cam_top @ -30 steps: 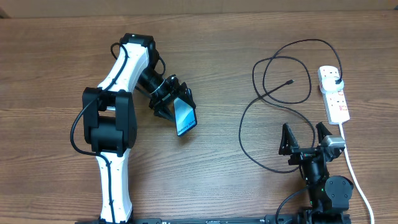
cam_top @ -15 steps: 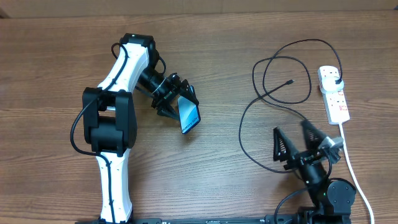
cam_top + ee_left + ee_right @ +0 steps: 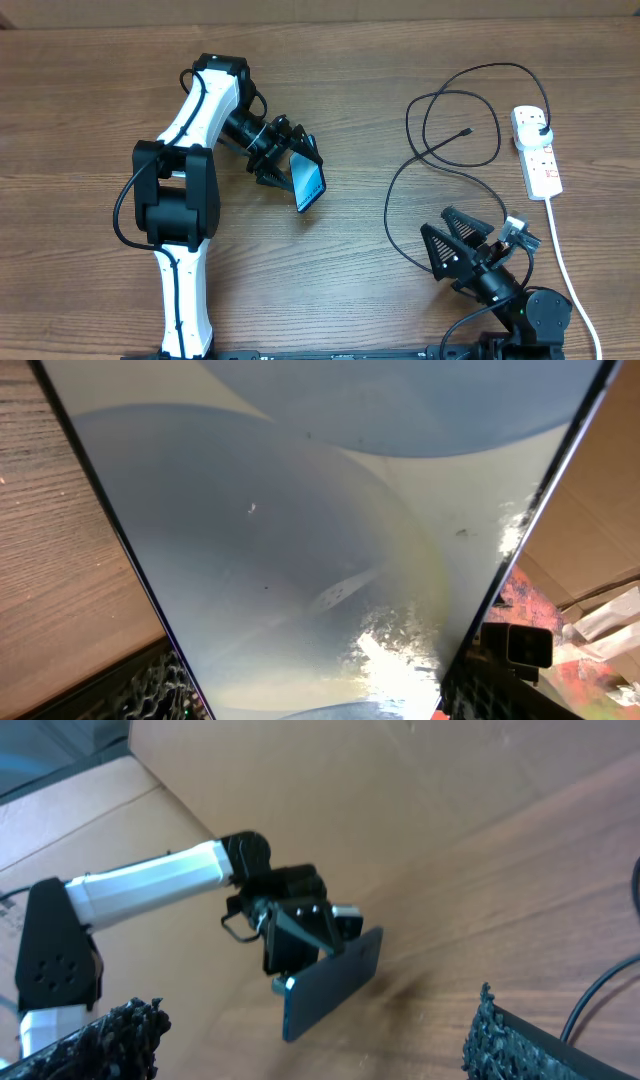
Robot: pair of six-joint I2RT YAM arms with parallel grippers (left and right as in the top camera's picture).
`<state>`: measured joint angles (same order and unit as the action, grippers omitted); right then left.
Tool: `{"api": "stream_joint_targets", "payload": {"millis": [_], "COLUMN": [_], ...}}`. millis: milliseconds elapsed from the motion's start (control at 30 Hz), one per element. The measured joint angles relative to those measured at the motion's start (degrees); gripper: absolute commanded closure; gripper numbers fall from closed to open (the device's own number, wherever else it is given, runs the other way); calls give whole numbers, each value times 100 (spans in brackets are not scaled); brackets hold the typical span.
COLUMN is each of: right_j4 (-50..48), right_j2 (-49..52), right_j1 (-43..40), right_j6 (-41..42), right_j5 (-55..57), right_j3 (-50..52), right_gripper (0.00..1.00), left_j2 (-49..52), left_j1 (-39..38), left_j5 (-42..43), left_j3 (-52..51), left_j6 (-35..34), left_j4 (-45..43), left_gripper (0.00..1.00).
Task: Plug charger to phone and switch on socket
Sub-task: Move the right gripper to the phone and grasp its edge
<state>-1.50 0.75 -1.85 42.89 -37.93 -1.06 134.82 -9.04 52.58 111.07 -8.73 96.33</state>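
wooden table (image 3: 350,300) | phone (image 3: 309,184): clamped across its long edges in left gripper (image 3: 288,165), raised, tilted; stiff, slick glass, fragile | charger (image 3: 387,210): limp, light, just ahead of right gripper (image 3: 458,243), jaws wide, empty; judged best pinched behind connector tip (image 3: 467,131)

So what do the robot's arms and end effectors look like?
The left arm has white shells, boxy black joints and a black cable looping alongside. The right arm is black where visible. The left end effector and right end effector are black, with wedge-shaped fingers and rough textured pads.
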Motion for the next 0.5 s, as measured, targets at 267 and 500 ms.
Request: {"api": "stream_joint_targets", "payload": {"millis": [267, 500], "right_j4": [1038, 1729], "right_j2": [717, 2350], "right_j1": [2, 151], "right_j6": [66, 57], "right_j5": [-74, 236], "right_j3": [-597, -2221], "right_gripper": [1, 1], "left_j2": [0, 0], "left_j1": [0, 0], "left_j5": [33, 44], "left_j3": [0, 9], "left_j6": [0, 15], "left_j4": [9, 15], "left_gripper": [34, 34]}}
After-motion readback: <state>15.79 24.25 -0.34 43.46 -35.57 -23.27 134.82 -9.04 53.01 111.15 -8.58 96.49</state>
